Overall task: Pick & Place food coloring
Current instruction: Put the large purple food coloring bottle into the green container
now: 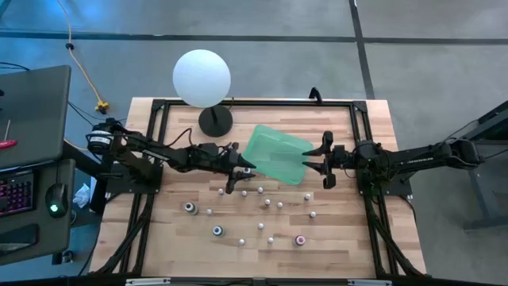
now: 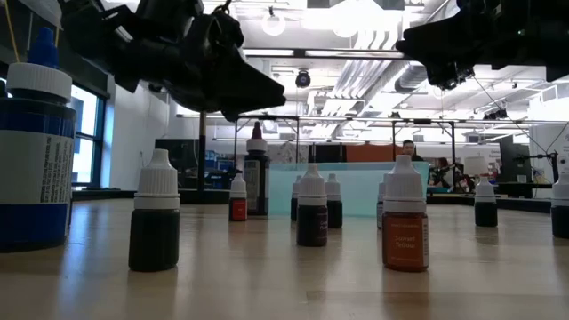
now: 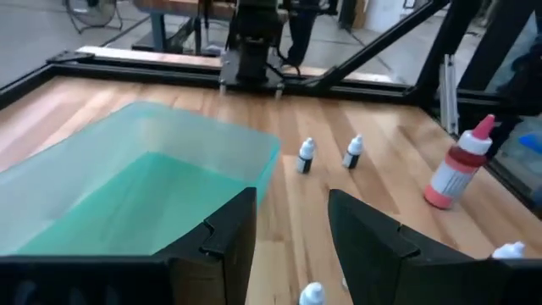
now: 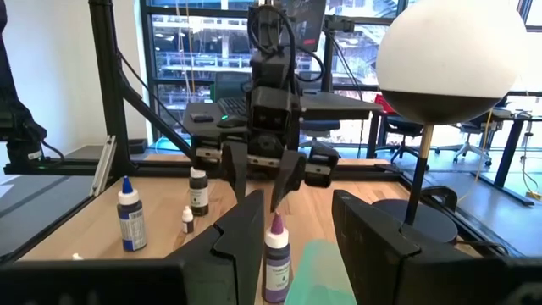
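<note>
Several small food coloring bottles (image 1: 261, 208) stand upright on the wooden table, in front of a flat green tray (image 1: 274, 153). Larger ones stand at the near left (image 1: 190, 208), near middle (image 1: 217, 230) and near right (image 1: 300, 239). My left gripper (image 1: 238, 175) hangs open above the table at the tray's left corner. In the right wrist view its fingers (image 4: 288, 182) point down over a purple-tipped bottle (image 4: 276, 258) without touching it. My right gripper (image 1: 311, 160) stands open at the tray's right end, with nothing between its fingers.
A big white ball (image 1: 202, 77) on a black stand (image 1: 214, 119) rises at the far left, behind the tray. A black frame (image 1: 238, 103) runs around the table's edges. A red-tipped bottle (image 3: 457, 174) stands near the frame's front rail.
</note>
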{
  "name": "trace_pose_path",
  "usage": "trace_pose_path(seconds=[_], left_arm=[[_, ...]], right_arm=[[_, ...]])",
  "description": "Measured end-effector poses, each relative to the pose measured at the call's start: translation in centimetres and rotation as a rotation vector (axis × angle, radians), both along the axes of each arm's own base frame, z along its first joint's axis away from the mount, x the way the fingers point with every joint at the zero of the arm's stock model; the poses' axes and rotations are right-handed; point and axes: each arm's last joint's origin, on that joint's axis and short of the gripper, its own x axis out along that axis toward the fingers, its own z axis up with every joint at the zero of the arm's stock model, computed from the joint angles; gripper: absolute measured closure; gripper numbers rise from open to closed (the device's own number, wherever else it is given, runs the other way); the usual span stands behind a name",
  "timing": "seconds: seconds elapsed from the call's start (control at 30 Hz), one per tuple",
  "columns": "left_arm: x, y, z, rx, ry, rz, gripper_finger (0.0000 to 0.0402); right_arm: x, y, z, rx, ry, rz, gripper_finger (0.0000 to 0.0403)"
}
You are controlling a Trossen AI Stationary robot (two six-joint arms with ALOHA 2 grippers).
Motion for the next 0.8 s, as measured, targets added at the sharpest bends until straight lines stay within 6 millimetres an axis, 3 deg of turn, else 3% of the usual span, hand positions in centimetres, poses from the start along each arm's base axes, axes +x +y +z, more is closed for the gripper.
trace_pose_path(seconds=[0.3,0.53,0.63,0.8], left_arm=[[-0.3,0.3,-1.8,-0.044,0.166,0.125,0.0254],[0.0,0.5,-2.5,-0.03,0.183,0.185,0.0258],[0.0,0.5,-2.5,-0.024,0.187,0.196,0.0282],[0.0,0.5,-2.5,-0.028,0.187,0.193,0.0361]], right_arm=[[0.0,0.0,-0.3,0.001,0.033,0.002,0.0269],[0.0,0.0,-0.3,0.001,0.032,0.001,0.0269],[0.0,0.0,-0.3,0.001,0.032,0.001,0.0269],[0.0,0.0,-0.3,0.001,0.032,0.001,0.0269]])
